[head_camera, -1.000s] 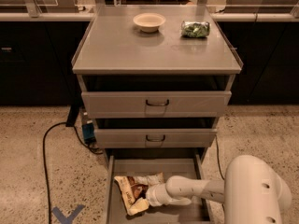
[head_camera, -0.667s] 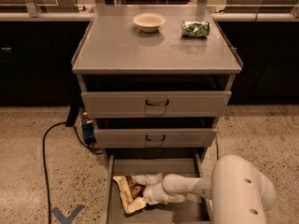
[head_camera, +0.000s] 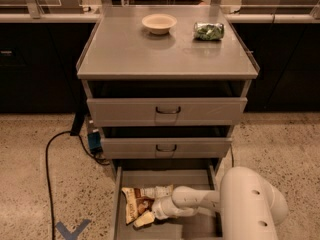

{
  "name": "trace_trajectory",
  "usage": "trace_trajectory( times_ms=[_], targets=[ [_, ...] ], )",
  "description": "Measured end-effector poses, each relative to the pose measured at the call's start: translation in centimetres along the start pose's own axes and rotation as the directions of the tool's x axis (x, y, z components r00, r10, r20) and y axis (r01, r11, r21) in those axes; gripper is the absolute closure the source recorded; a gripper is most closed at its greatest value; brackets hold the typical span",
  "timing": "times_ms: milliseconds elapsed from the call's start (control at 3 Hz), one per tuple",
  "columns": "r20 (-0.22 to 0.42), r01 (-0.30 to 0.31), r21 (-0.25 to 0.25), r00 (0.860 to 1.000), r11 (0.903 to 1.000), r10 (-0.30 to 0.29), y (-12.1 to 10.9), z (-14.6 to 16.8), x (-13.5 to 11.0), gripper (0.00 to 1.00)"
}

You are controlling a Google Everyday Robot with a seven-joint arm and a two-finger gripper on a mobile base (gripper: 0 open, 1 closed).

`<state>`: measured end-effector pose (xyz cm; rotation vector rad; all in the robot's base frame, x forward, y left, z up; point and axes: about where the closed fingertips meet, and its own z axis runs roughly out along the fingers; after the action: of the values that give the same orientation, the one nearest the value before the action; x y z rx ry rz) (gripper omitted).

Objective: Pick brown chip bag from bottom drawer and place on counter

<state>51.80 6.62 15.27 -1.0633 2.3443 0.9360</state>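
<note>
The arm's bulky white housing has shifted left since a second ago, and the gripper has edged slightly further left with it. The brown chip bag lies where it did. The bag rests crumpled on the floor of the open bottom drawer, towards the left wall. The gripper is low in the drawer and pressed against the bag's right side. Whether it is spread wide, narrow or holding the bag cannot be told from this view.

Above, the two upper drawer fronts sit slightly pulled out. On the worktop, a pale bowl stands near the back. A green and silver can lies to its right, apart from it. A dark cable runs across the speckled floor left of the cabinet.
</note>
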Motion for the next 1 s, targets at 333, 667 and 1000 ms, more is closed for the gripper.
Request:
trace_trajectory(
  times_ms=[333, 667, 1000],
  targets=[
    [0.000, 0.000, 0.000, 1.000, 1.0000, 0.000, 0.00, 0.00, 0.00, 0.41],
    [0.000, 0.000, 0.000, 1.000, 1.0000, 0.000, 0.00, 0.00, 0.00, 0.64],
    [0.000, 0.000, 0.000, 1.000, 1.0000, 0.000, 0.01, 0.01, 0.00, 0.87]
  ],
)
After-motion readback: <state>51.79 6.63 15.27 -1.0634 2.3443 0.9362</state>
